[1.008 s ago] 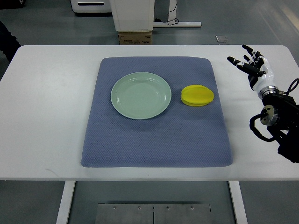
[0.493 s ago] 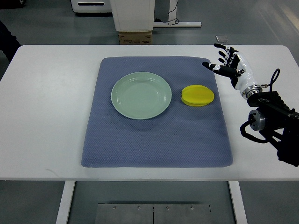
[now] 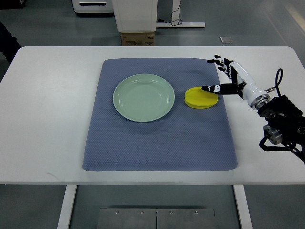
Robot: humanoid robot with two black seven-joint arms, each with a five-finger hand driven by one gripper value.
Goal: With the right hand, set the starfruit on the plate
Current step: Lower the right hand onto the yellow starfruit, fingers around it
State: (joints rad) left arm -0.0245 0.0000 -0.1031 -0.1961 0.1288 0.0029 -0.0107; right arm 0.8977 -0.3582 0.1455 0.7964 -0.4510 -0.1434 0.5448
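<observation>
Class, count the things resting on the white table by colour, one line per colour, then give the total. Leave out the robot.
Blue: 1, the mat
Green: 1, the plate
Yellow: 1, the starfruit
Total: 3

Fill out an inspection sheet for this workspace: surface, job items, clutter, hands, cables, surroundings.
Surface: white table with a blue-grey mat lying flat.
Job items: yellow starfruit on the mat, right of the empty green plate, apart from it.
Clutter: nothing seen.
Hands: right hand open, fingers spread, thumb reaching over the starfruit's right edge; no grasp. Left hand not in view.
Cables: black cable loops at the right wrist.
Surroundings: grey floor, white equipment base and a cardboard box behind the table.
</observation>
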